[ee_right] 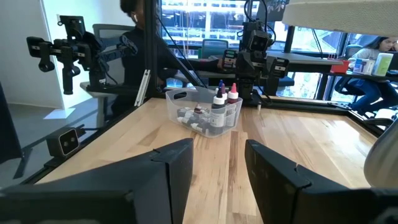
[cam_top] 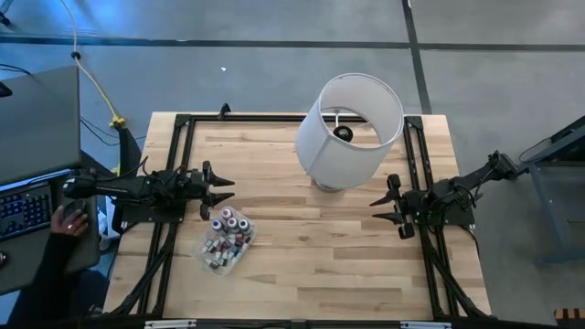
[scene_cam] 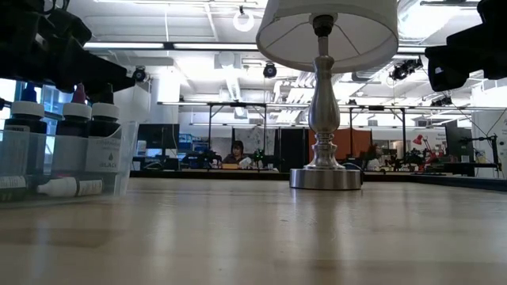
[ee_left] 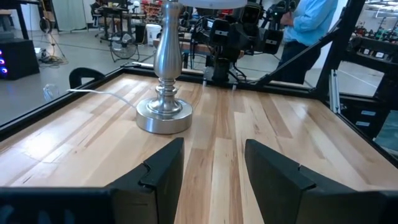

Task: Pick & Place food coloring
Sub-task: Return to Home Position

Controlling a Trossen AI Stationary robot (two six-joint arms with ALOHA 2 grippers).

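Observation:
The food coloring bottles sit in a clear plastic tub at the table's left near part. Four stand upright with dark and pink caps, and others lie on the tub's floor. The right wrist view shows the tub with upright bottles across the table. My left gripper hovers open just beyond the tub's far end, pointing right; its fingers frame bare table. My right gripper is open at the table's right side, pointing left, and its fingers frame bare table.
A lamp with a big white shade and silver base stands at the table's far middle, between the arms. A black frame runs along the table's edges. A person's hand rests by a keyboard left of the table.

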